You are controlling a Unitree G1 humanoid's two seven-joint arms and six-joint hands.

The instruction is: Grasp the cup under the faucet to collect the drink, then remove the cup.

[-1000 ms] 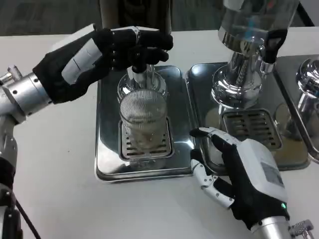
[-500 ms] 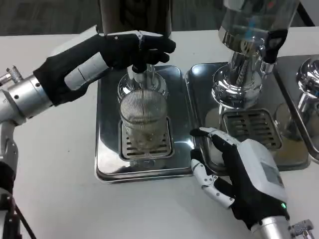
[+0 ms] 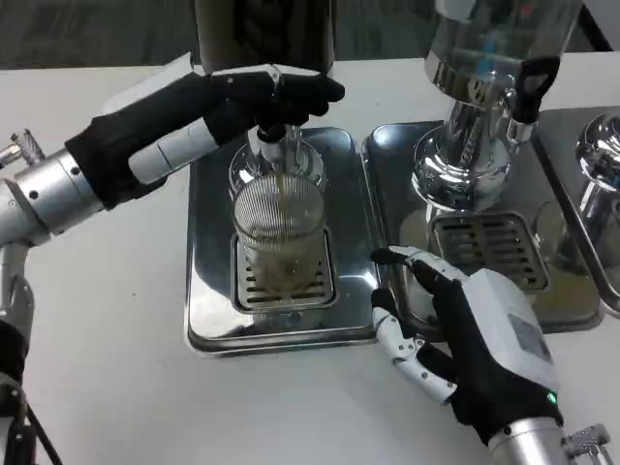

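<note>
White counter point(image 3: 116, 320) carries two steel drip trays side by side. Left drip tray point(image 3: 208, 291) sits under a dark-bodied dispenser point(image 3: 263, 34); right drip tray point(image 3: 387, 165) sits under a clear-tank dispenser point(image 3: 489, 48) with a chromed base. A further chromed fixture point(image 3: 596, 155) shows at the right edge.

Left forearm point(image 3: 44, 199) enters from the left edge and reaches up and right across the counter toward the dark dispenser. Left hand point(image 3: 228, 102) is over the faucet point(image 3: 269, 145), back turned up, fingers curled forward and closed on the tap lever at the top of the faucet; the lever itself is hidden under the fingers. No cup in this hand.

Right forearm comes up from the lower right corner. Right hand point(image 3: 465, 334) lies low at the front of the trays, white back turned up, fingers spread apart and pointing left toward the left drip tray; it holds nothing. Upper fingertip is near the gap between the two trays; contact with either tray cannot be judged.

Cup point(image 3: 281, 232), clear and ribbed, stands upright on the grate point(image 3: 283, 281) of the left drip tray, directly under the faucet. A thin brown stream point(image 3: 280, 189) runs from the faucet into the cup; brownish liquid shows in its lower part. Cup is apart from both hands.
</note>
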